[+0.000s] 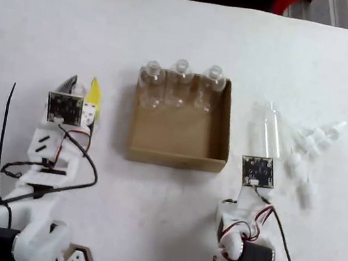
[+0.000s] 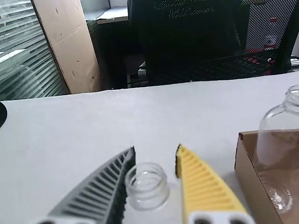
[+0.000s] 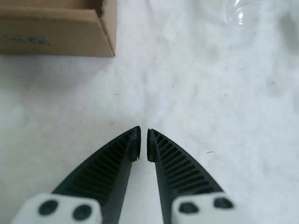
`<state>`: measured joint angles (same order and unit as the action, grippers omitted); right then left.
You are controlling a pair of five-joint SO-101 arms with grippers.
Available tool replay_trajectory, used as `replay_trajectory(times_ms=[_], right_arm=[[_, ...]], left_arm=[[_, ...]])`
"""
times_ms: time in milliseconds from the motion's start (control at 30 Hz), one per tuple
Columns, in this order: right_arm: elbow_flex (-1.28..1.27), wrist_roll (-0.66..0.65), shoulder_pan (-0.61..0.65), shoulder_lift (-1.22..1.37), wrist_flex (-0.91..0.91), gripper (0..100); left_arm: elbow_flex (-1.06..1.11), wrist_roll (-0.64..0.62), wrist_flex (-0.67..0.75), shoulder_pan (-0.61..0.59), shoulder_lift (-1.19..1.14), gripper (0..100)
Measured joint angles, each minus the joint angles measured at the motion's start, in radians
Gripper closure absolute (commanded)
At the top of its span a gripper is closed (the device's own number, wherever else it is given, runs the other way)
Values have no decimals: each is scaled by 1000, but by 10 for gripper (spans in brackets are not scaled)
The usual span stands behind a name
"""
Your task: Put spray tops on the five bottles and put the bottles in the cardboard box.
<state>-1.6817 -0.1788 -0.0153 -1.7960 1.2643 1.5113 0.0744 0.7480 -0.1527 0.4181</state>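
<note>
Left claw [image 2: 155, 151], one grey and one yellow finger, spread to the width of a glass neck and pinching an upright bottle [image 2: 146, 186]. The grey finger lies against the glass; the yellow finger sits close at the other side. This bottle is clear, its mouth open and without a spray top. In the high view the claw [image 1: 83, 83] stands toward the left edge of the counter [image 1: 189, 33], beside the cardboard box [image 1: 176, 159] but apart from it.

Right claw [image 3: 144, 133], both fingers black, pressed almost together with only a thin slit between the tips. It holds nothing and hangs over bare counter toward the near edge, beyond the near right corner of the box [image 3: 56, 35].

The box is open-topped and sits mid-counter. Three bottles [image 1: 180, 82] stand upright in a row along its far wall, all clear and uncapped; the rest of its floor is bare. One of them [image 2: 275, 140] rises above the box wall [image 2: 245, 172] in the left wrist view.

A lying bottle [image 1: 270, 129], clear, rests on its side between the box and the right edge. The white spray tops [image 1: 310, 149] lie in a loose cluster just beyond it, nearer the right edge.
</note>
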Motion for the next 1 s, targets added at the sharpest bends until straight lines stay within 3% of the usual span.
replay_trajectory(times_ms=[333, 800, 1000], right_arm=[[0, 0, 0, 0, 0, 982], [0, 0, 0, 0, 0, 982], [0, 0, 0, 0, 0, 982]], left_arm=[[0, -6, 0, 0, 0, 965], [0, -6, 0, 0, 0, 977], [11, -5, -20, 37, 110, 977]])
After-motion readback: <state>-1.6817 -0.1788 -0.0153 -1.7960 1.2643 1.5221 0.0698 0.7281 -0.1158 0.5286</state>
